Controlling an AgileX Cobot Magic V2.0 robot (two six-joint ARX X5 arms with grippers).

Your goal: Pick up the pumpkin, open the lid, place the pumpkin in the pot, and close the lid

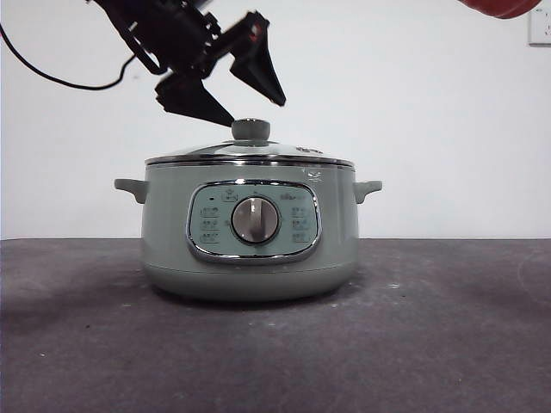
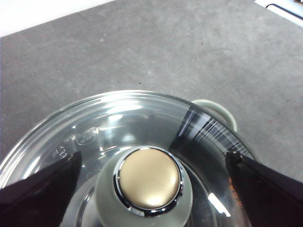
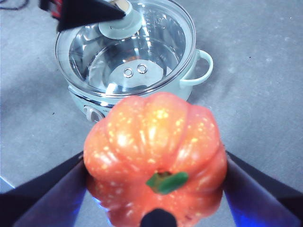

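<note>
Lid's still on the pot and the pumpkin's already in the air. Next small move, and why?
Probably: lower the left gripper a little and close it on the lid's knob. Its jaws are open, one to each side of the knob and just above it, not touching. The lid sits flat on the pot, and the right gripper holds the pumpkin up beside the pot, so nothing can go in until the lid lifts.

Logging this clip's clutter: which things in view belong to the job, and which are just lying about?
Job:
pumpkin, held in the right gripper
glass lid, on the pot
left gripper, open above the lid knob

Lying about:
black cable
wall socket
</note>
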